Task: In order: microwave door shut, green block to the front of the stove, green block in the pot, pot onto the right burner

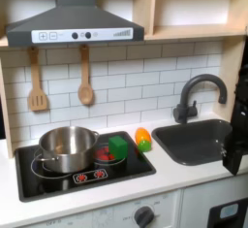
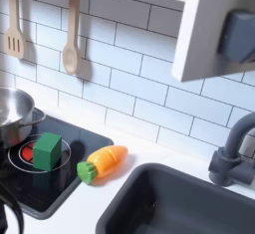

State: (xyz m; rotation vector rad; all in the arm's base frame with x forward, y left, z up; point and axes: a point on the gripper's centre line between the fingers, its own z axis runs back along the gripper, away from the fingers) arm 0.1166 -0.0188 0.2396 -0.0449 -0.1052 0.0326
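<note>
We are seeing the green block (image 1: 117,146) sitting on the stove's (image 1: 133,169) right burner (image 1: 100,157).
It is lying well left of the pincer (image 1: 235,149) in the first exterior view, beside the pot (image 1: 66,146); we cannot tell the pincer's spread.

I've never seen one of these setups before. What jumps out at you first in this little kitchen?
The shiny pot stands out first, sitting on the black stove over the burner on the first exterior view's left. Next comes the bright green block, resting on the other red burner, with an orange toy carrot lying on the white counter just beside the stove. A dark sink with a curved faucet fills the first exterior view's right.
</note>
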